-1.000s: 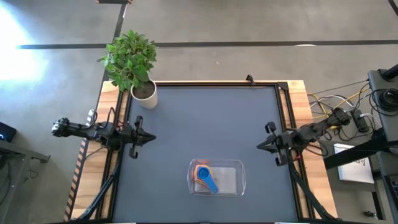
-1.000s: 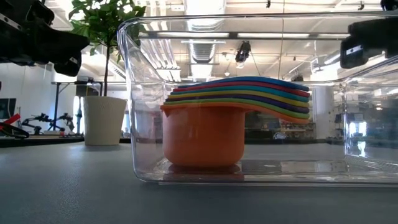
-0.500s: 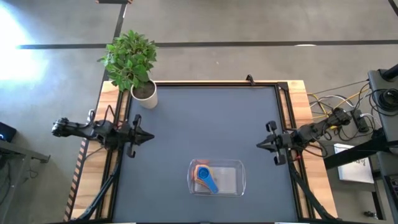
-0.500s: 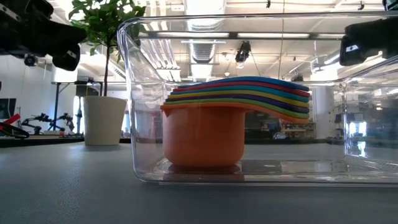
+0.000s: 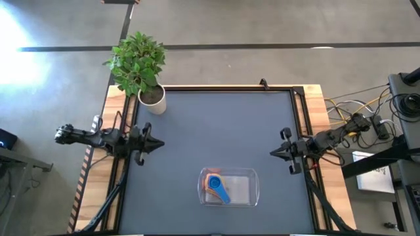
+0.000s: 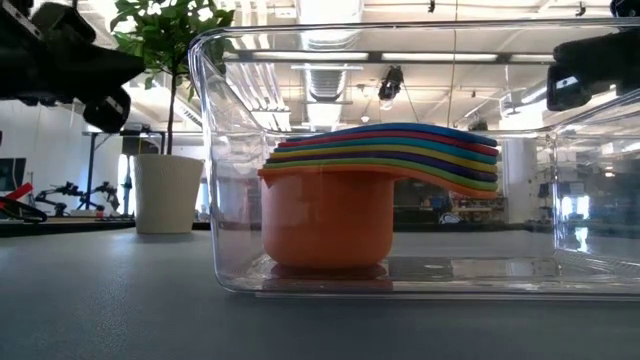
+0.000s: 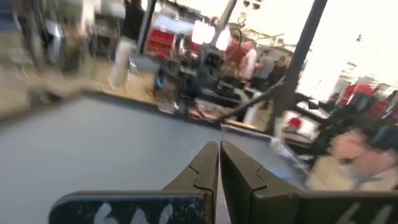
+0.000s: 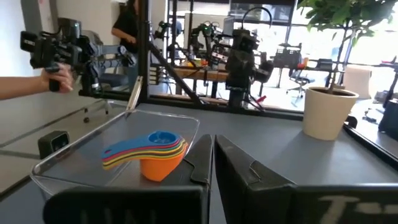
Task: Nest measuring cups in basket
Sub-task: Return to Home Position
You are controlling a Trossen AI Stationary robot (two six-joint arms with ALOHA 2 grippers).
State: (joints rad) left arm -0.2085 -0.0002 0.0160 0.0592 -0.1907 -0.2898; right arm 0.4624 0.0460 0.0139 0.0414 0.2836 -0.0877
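Observation:
The measuring cups (image 5: 216,186) sit nested in one stack, orange outermost and blue on top, on the floor of the clear basket (image 5: 249,190) near the table's near edge. In the low view the cup stack (image 6: 345,205) stands upright inside the basket (image 6: 215,150), handles fanned to one side. The right wrist view shows the same stack (image 8: 152,152) in the basket (image 8: 74,155). My left gripper (image 5: 161,143) hovers shut at the table's left edge, holding nothing. My right gripper (image 5: 272,154) hovers shut at the right edge, holding nothing.
A white pot with a green plant (image 5: 151,98) stands at the table's far left corner. Cables (image 5: 357,115) and gear lie beyond the right edge. People stand in the room beyond the table, and a person's hand (image 8: 53,78) holds a device there. Bare dark tabletop (image 5: 223,124) lies between the arms.

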